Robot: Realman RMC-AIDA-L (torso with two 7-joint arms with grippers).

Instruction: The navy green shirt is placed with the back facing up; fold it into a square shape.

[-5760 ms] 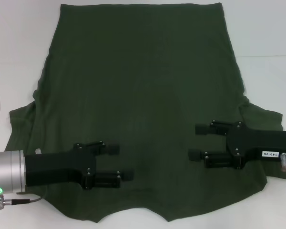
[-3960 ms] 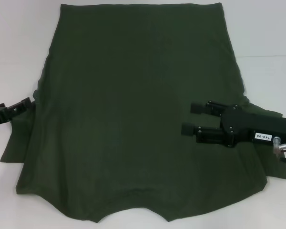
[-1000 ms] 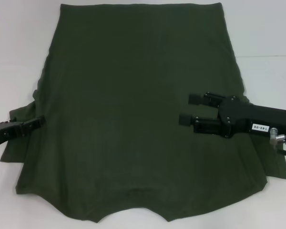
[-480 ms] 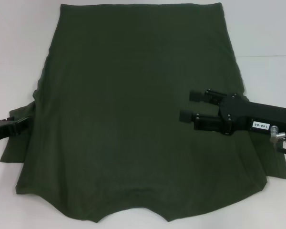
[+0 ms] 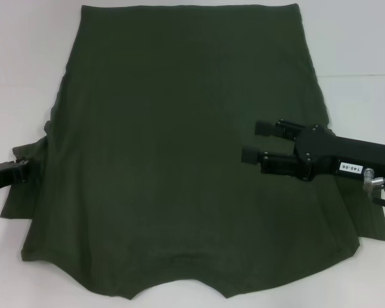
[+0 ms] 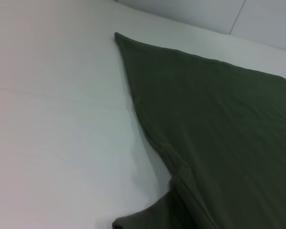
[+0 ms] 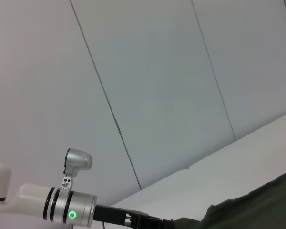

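Shirt is lying flat on the white table, plain back up, no print showing. Right gripper is hovering over the shirt's right side, fingers spread wide, holding nothing; white tag on its body reading "140-06". Left gripper is sitting at the shirt's left sleeve; can't tell its finger state.

A robot lab or test room, by the look of it: a plain white table, bare grey panelled walls, and a metal-cuffed robot arm over it.
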